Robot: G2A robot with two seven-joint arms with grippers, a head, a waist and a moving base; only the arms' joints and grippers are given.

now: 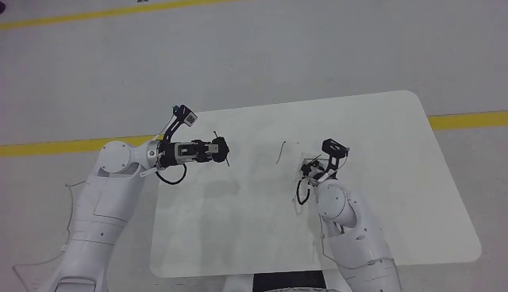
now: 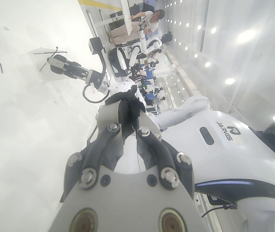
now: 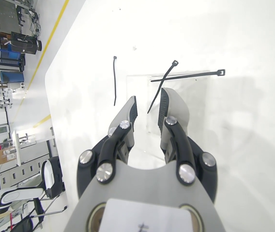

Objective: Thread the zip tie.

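The left hand (image 2: 129, 108) is over the left part of the white desk (image 1: 381, 181), well apart from the other arm. Its fingers are pressed together on a thin black zip tie (image 2: 137, 155), which sticks out on both sides of the fingers in the top view. The right hand (image 3: 149, 94) is at a clear plate (image 3: 193, 92) nearer the middle of the desk, with its fingers (image 3: 164, 102) spread apart and nothing between the pads. Two more zip ties lie crossed on that plate. The slanted tie (image 3: 163, 83) has its thin end in line with the gap between the right hand's fingers, and the long tie (image 3: 188, 76) runs across it with its head past the plate's edge. A fourth, loose tie (image 3: 114, 80) lies on the bare desk just beside the plate, between the two arms
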